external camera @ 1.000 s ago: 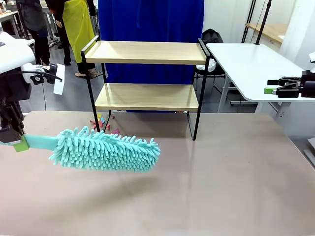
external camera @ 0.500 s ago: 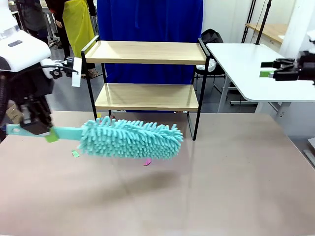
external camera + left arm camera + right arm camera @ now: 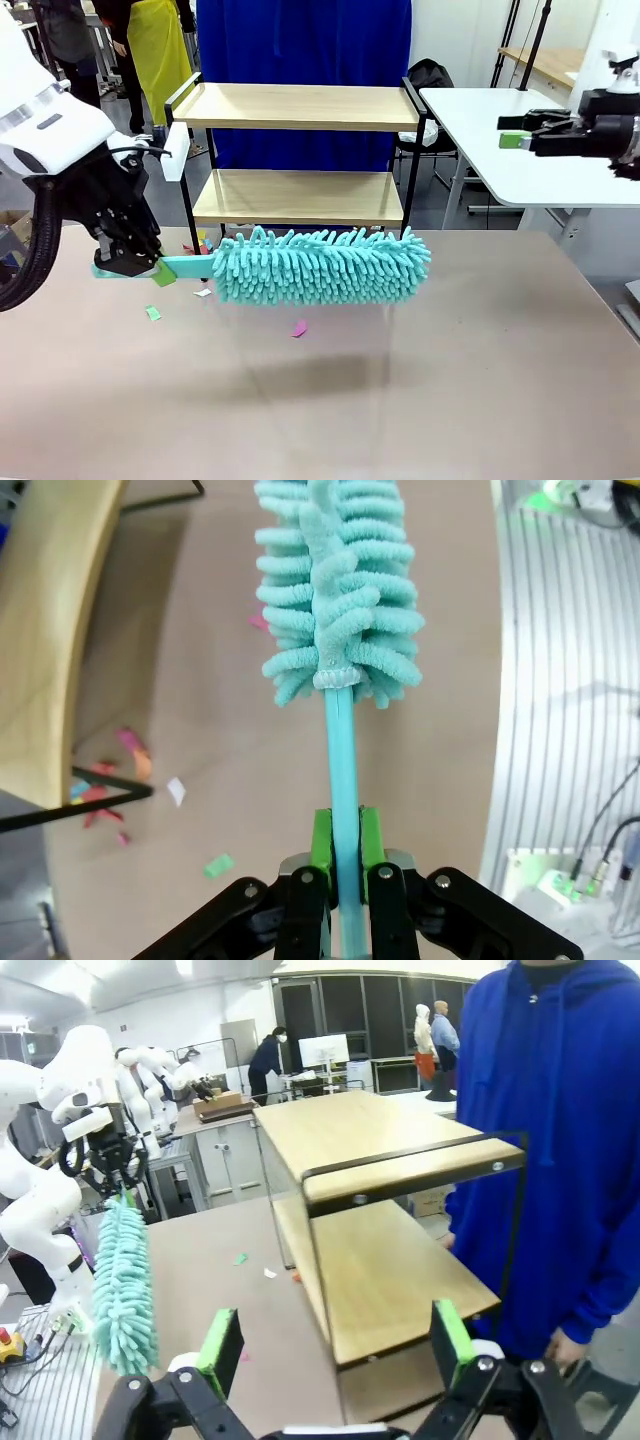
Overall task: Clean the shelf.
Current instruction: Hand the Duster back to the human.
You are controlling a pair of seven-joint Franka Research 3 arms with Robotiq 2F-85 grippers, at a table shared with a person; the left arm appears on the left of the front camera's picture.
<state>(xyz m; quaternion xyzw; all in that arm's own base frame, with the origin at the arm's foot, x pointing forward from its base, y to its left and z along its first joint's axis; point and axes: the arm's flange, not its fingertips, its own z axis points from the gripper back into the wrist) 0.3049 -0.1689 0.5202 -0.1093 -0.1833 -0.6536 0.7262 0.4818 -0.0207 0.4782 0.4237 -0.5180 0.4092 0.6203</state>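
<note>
Tabletop [image 3: 480, 380]: brownish, broad, bare over its near half.

Shelf [image 3: 300, 105] standing at the far edge of the tabletop, near the middle; two light wood boards in a thin black frame, both boards bare. Person in a blue top [image 3: 570, 1160] just behind it, seen from the right wrist.

Teal microfibre duster [image 3: 320, 266] held level above the tabletop, in front of the shelf's lower board; fluffy head toward the right, thin handle toward the left edge.

Left end effector [image 3: 345, 845] clenched on the duster's handle, green pads [image 3: 321, 840] pressed to either side of it.

Right end effector [image 3: 512, 132] released, jaws wide apart, raised off the right edge, nothing between the pads.

Small coloured paper scraps [image 3: 153, 313] scattered on the tabletop below the duster and by the shelf's left legs.
</note>
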